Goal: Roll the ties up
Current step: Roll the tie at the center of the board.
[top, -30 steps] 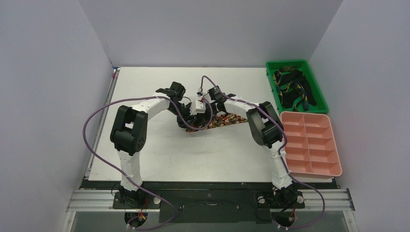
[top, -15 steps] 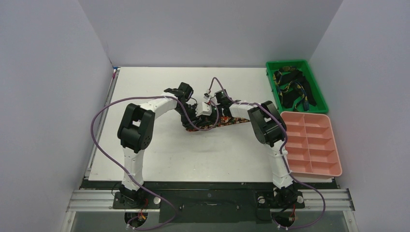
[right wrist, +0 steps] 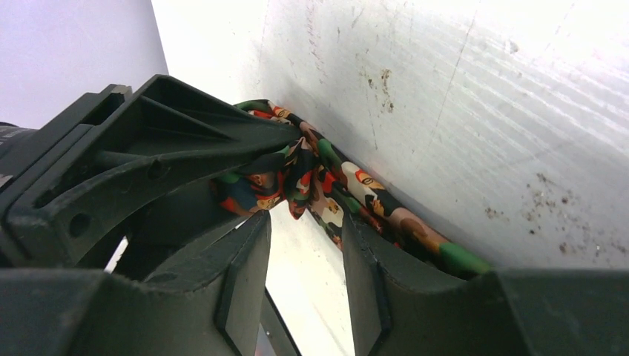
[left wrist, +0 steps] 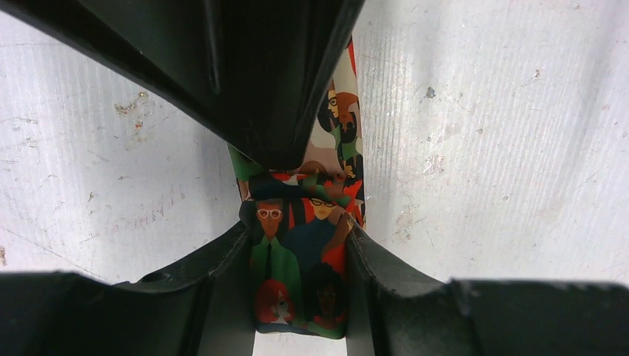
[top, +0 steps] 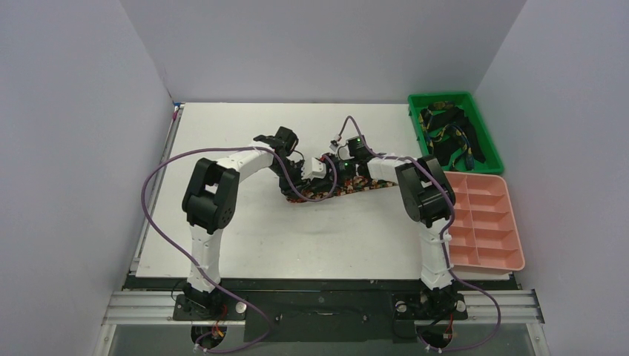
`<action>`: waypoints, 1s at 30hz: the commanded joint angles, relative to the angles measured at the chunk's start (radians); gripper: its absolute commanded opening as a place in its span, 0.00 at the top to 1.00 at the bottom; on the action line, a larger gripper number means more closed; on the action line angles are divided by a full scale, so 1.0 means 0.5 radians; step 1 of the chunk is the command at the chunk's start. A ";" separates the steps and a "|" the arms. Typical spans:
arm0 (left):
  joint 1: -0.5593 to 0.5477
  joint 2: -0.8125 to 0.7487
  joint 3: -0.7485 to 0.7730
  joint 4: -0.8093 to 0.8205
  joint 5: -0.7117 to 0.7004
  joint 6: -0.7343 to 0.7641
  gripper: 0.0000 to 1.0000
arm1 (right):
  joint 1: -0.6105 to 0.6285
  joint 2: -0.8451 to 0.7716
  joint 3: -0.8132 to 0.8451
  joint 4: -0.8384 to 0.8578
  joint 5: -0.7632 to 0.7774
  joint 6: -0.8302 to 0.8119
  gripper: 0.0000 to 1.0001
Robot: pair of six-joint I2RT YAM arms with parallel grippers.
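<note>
A printed tie [top: 348, 185], dark with red, orange and green figures, lies in the middle of the white table [top: 245, 222]. My left gripper [top: 299, 180] is shut on its bunched end; the fabric [left wrist: 300, 259] fills the gap of the left gripper [left wrist: 297, 230]. My right gripper [top: 326, 172] faces it, tip to tip. In the right wrist view the right gripper [right wrist: 305, 222] is open with part of the tie between the fingers, next to its right finger.
A green bin [top: 415, 126] at the back right holds several dark ties [top: 449, 137] with yellow and blue patterns. A pink compartment tray [top: 478, 222] stands in front of it. Purple cables loop over both arms.
Both wrists have shifted to the right over the tie, and the right arm's elbow has swung right toward the trays. The tie stays in the left gripper.
</note>
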 commanded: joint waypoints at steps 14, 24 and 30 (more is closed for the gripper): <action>-0.006 0.106 0.034 -0.110 -0.032 0.053 0.70 | 0.148 -0.020 -0.193 1.088 -0.001 0.767 0.56; -0.005 0.107 0.035 -0.110 -0.026 0.057 0.70 | 0.194 0.077 0.104 -0.023 0.195 -0.119 0.74; -0.001 0.097 0.023 -0.090 -0.022 0.046 0.67 | 0.175 0.077 0.145 -0.281 0.342 -0.329 1.00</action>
